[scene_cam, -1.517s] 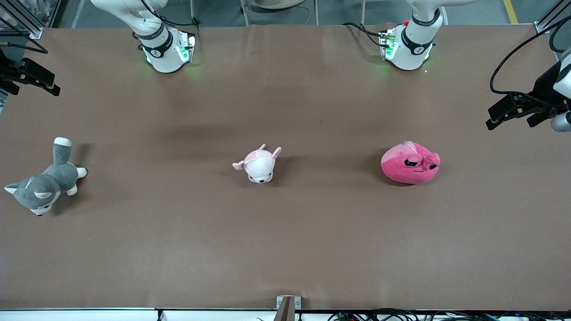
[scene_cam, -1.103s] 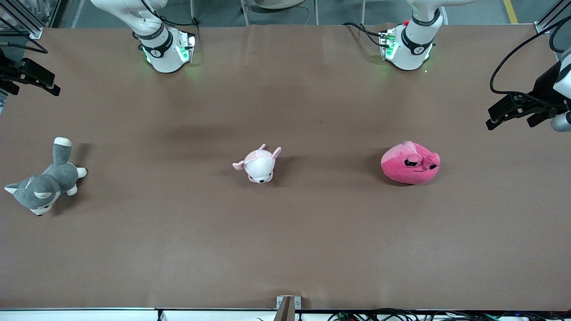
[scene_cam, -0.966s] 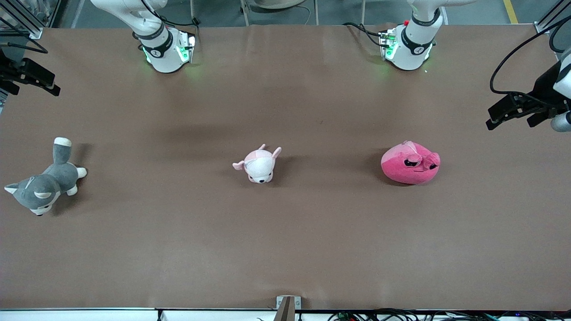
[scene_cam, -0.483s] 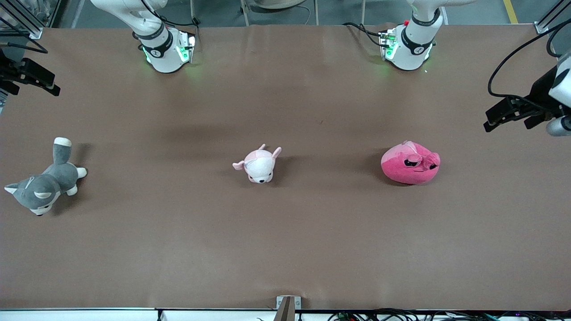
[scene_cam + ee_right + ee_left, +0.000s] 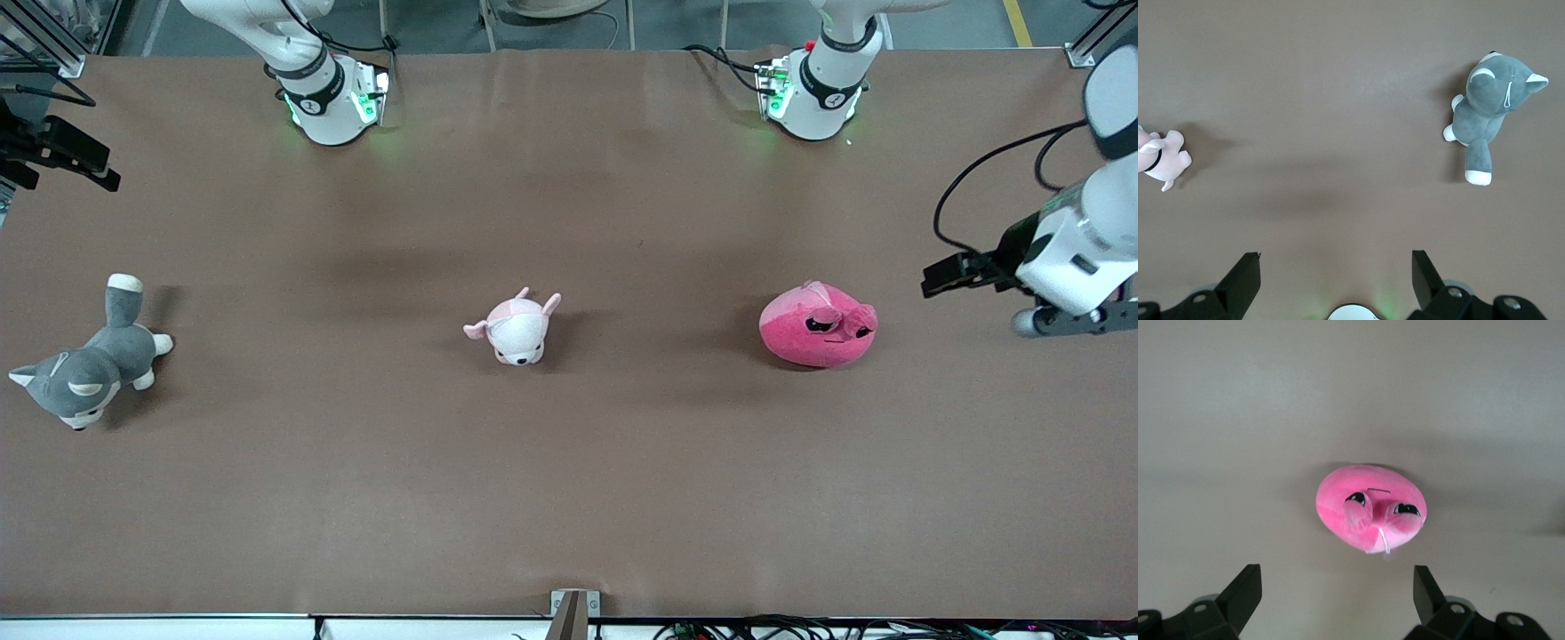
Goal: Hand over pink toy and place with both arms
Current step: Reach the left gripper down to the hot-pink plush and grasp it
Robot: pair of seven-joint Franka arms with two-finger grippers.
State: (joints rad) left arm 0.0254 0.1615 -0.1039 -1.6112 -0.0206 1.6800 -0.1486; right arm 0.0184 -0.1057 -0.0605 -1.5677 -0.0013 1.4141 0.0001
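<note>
The pink toy (image 5: 818, 324), a round hot-pink plush with droopy black eyes, lies on the brown table (image 5: 622, 462) toward the left arm's end. My left gripper (image 5: 1078, 320) hangs in the air over the table at that end, beside the toy and apart from it. In the left wrist view the pink toy (image 5: 1370, 507) lies ahead of the left gripper (image 5: 1335, 590), which is open and empty. My right gripper (image 5: 62, 160) waits over the table's edge at the right arm's end. In its own wrist view the right gripper (image 5: 1335, 273) is open and empty.
A pale pink-and-white puppy plush (image 5: 514, 327) lies mid-table. A grey-and-white husky plush (image 5: 84, 369) lies toward the right arm's end. Both show in the right wrist view, the husky (image 5: 1488, 113) and the puppy (image 5: 1161, 157). The two arm bases (image 5: 329, 98) (image 5: 813, 89) stand farthest from the front camera.
My left arm has swung in over the table toward the pink toy, with its gripper still open. The right arm and all three plush toys have stayed still.
</note>
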